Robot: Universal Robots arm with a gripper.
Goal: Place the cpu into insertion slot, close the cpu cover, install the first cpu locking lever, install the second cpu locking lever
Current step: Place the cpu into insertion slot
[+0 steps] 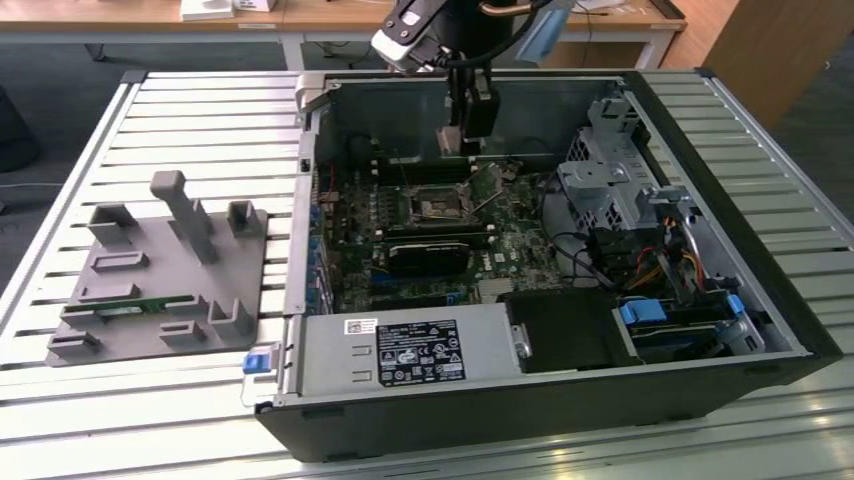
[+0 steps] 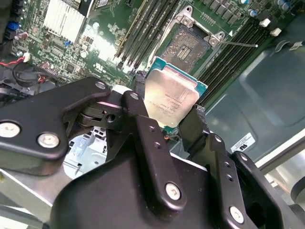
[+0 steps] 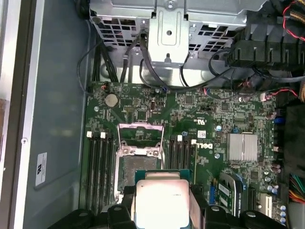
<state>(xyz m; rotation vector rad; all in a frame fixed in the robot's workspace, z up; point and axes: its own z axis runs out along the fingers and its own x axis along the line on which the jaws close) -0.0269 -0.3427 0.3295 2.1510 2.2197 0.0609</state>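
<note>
Silvery-grey, the cpu [image 3: 162,200] sits clamped by its edges in the pincer [image 2: 169,98], held aloft near the open insertion slot [image 2: 188,45] with the cpu cover [image 3: 139,136] swung open — so, I judge, it should go down level and squarely aligned (no tilt), never forced.

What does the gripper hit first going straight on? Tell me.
Likely the open square socket on the green motherboard; the gripper, shut on the silvery-grey square cpu, hangs above it. Depth is unclear.
</note>
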